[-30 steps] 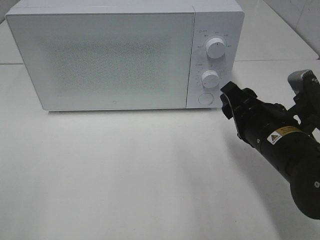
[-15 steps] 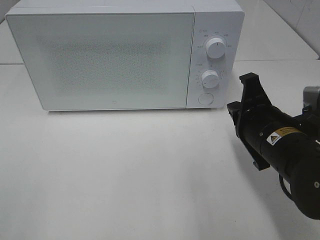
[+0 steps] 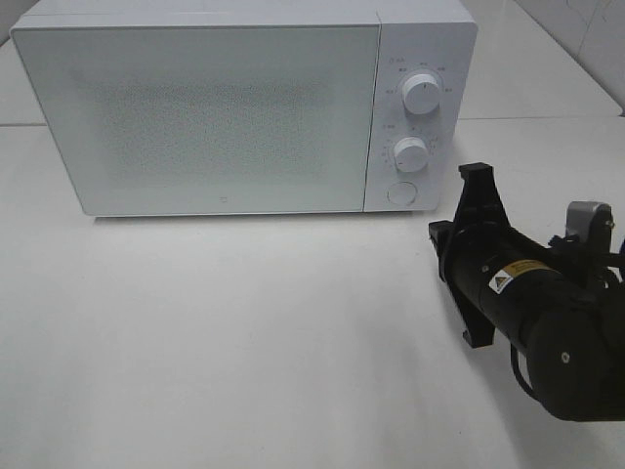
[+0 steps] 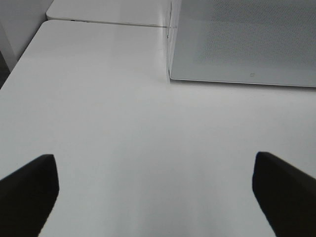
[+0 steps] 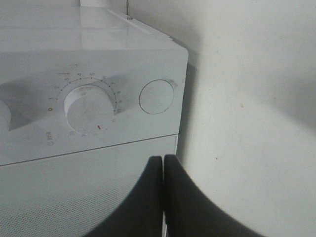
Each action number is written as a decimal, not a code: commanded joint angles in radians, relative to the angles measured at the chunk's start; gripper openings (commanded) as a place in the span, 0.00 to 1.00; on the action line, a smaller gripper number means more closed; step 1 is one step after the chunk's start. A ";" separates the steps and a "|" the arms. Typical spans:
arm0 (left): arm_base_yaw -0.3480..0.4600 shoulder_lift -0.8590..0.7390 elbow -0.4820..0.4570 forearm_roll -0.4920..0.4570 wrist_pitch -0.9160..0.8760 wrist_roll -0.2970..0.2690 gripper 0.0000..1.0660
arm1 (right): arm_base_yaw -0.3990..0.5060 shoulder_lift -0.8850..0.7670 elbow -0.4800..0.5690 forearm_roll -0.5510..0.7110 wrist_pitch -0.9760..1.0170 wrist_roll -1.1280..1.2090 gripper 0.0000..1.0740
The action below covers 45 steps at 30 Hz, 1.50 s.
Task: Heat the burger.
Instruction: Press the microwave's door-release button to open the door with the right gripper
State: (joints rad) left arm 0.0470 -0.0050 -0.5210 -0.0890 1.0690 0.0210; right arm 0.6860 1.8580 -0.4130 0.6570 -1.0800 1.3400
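The burger is out of view. The white microwave [image 3: 215, 107] stands at the back of the table with its door closed; its door corner shows in the left wrist view [image 4: 247, 39]. My right gripper [image 3: 437, 237] is shut and empty, just in front of the microwave's lower right corner. In the right wrist view the shut gripper [image 5: 163, 159] points at the control panel below the round button [image 5: 157, 96] and the lower knob [image 5: 90, 106]. My left gripper [image 4: 155, 197] is open and empty over bare table, left of the microwave. It does not show in the exterior high view.
The microwave panel carries an upper knob [image 3: 421, 93], a lower knob [image 3: 411, 153] and a round button [image 3: 399, 192]. The white table [image 3: 244, 342] stretches in front of the microwave. A second table surface [image 4: 108, 10] lies behind a seam.
My right arm has stayed close to the microwave's round button. Its wrist has turned. The microwave has not changed.
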 commanded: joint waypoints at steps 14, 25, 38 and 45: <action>0.004 -0.015 0.003 -0.002 0.002 -0.001 0.94 | 0.001 0.137 -0.182 0.051 -0.003 0.007 0.00; 0.004 -0.015 0.003 -0.002 0.002 -0.001 0.94 | -0.069 0.208 -0.278 0.022 0.045 -0.003 0.00; 0.004 -0.015 0.003 -0.002 0.002 -0.001 0.94 | -0.128 0.277 -0.383 0.013 0.102 -0.013 0.00; 0.004 -0.015 0.003 -0.002 0.002 -0.001 0.94 | -0.139 0.303 -0.409 0.018 0.107 -0.016 0.00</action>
State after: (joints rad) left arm 0.0470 -0.0050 -0.5210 -0.0890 1.0690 0.0210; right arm 0.5520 2.1600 -0.8130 0.6840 -0.9760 1.3350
